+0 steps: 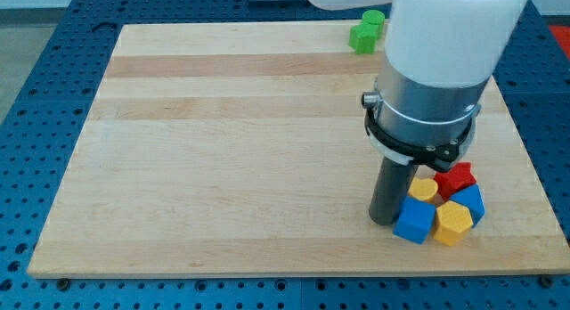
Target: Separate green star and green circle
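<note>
The green star [362, 39] lies near the board's top edge, right of centre. The green circle [374, 19] touches it from above and to the right, and the white arm partly hides it. My tip [385, 223] rests on the board near the bottom right, far below the green pair. It stands right against the left side of a blue cube [414, 222].
Next to my tip there is a tight cluster: the blue cube, a yellow hexagon [452, 224], another yellow block [423, 189], a red star [457, 178] and a second blue block [473, 201]. The wooden board [223, 150] ends just below the cluster. The bulky arm body [427, 87] hangs over the right side.
</note>
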Motion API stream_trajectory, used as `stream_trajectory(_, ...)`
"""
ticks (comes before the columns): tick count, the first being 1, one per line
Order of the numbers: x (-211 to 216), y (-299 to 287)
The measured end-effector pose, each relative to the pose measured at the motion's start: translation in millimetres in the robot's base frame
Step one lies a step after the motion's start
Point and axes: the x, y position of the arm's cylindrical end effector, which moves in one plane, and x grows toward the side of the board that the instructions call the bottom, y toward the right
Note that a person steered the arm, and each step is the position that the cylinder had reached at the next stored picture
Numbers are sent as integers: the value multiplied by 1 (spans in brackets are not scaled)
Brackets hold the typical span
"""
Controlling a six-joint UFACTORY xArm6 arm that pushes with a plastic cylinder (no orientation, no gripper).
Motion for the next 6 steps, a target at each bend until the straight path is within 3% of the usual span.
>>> stream_trajectory(2,16,-6)
stream_trajectory(3,-23,-37)
stream_trajectory(4,-85,-67)
stream_trajectory(5,-163,-133)
stream_trajectory(6,-254,-157)
